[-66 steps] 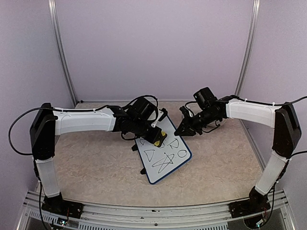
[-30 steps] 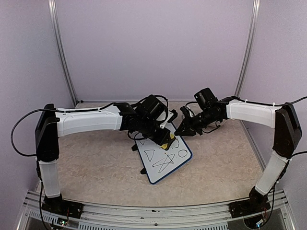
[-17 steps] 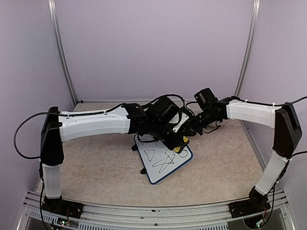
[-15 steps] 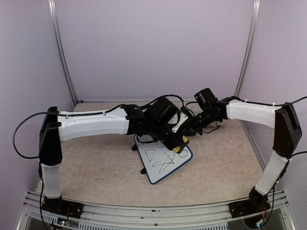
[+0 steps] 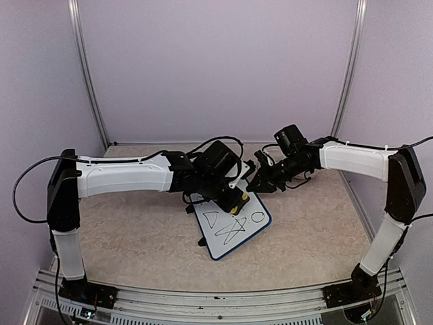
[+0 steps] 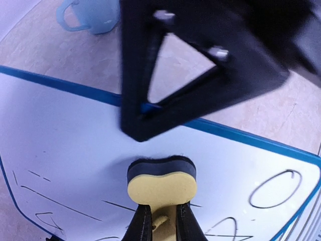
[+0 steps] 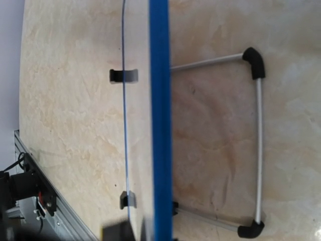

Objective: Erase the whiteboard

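Observation:
The whiteboard [image 5: 233, 227] stands tilted on its wire stand at the table's middle, blue-rimmed, with a black triangle, star and circle on its lower part. My left gripper [image 5: 235, 200] is shut on the yellow sponge eraser [image 5: 237, 207], whose dark felt face is pressed on the board's upper part. In the left wrist view the eraser [image 6: 161, 188] sits between my fingers [image 6: 143, 226] on the white surface [image 6: 65, 145]. My right gripper [image 5: 260, 184] is shut on the board's top rim; that rim shows edge-on in the right wrist view [image 7: 159, 100].
A light blue mug [image 6: 93, 15] stands on the table just beyond the board's far edge. The board's metal stand with black feet [image 7: 253, 63] rests on the beige table behind it. Purple walls enclose the table.
My left gripper swept the eraser rightward across the board's upper part and came back toward the middle. The upper row of scribbles is only partly gone. The right arm has stayed still.

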`<state>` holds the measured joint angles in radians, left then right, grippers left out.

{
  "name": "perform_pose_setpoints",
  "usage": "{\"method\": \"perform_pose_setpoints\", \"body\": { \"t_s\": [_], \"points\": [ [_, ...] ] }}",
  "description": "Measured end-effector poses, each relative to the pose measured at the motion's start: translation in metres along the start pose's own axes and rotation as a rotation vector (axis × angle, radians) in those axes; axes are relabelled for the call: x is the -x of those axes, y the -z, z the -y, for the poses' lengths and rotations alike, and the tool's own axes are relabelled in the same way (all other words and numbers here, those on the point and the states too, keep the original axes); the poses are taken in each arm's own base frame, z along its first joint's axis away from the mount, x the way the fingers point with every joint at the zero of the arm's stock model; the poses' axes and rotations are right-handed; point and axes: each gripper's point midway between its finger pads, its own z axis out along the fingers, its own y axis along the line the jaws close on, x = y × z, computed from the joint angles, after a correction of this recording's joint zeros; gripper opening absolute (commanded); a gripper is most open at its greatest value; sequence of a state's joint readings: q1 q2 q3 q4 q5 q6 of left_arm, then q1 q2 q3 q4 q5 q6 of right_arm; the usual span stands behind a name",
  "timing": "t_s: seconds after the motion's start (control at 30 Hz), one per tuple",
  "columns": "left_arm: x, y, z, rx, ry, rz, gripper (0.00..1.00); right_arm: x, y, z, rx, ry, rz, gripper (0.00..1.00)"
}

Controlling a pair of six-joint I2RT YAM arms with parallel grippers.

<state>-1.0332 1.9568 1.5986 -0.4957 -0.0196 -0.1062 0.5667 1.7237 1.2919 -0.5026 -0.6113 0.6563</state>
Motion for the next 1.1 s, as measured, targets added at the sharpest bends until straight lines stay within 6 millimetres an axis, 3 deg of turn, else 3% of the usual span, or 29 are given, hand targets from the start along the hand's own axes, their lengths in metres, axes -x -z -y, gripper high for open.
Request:
{"method": "perform_pose_setpoints", "body": {
  "t_s": [0.3, 0.37, 0.57, 0.77, 0.83, 0.93, 1.1],
  "points": [
    [-0.003, 0.012, 0.085, -0.098, -0.214, 0.018, 0.00, 0.000, 0.001, 0.000, 0.004, 0.003, 0.009, 0.00],
    [-0.005, 0.014, 0.095, -0.116, -0.245, 0.019, 0.00, 0.000, 0.001, -0.001, 0.011, 0.007, 0.011, 0.00],
    [-0.004, 0.011, 0.085, -0.138, -0.198, 0.022, 0.00, 0.002, 0.000, -0.002, 0.018, 0.017, 0.021, 0.00],
    [-0.006, 0.010, 0.034, -0.057, -0.092, 0.005, 0.00, 0.001, 0.000, -0.002, 0.021, 0.001, 0.021, 0.00],
    [-0.007, 0.009, 0.029, -0.028, -0.097, -0.002, 0.00, 0.001, 0.000, -0.002, 0.021, -0.008, 0.022, 0.00],
    [-0.007, 0.009, 0.039, 0.008, -0.143, -0.004, 0.00, -0.001, 0.000, 0.000, 0.017, -0.017, 0.021, 0.00],
    [-0.004, 0.012, 0.077, -0.027, -0.222, 0.028, 0.00, -0.002, 0.001, 0.000, 0.015, -0.013, 0.026, 0.00]
  ]
}}
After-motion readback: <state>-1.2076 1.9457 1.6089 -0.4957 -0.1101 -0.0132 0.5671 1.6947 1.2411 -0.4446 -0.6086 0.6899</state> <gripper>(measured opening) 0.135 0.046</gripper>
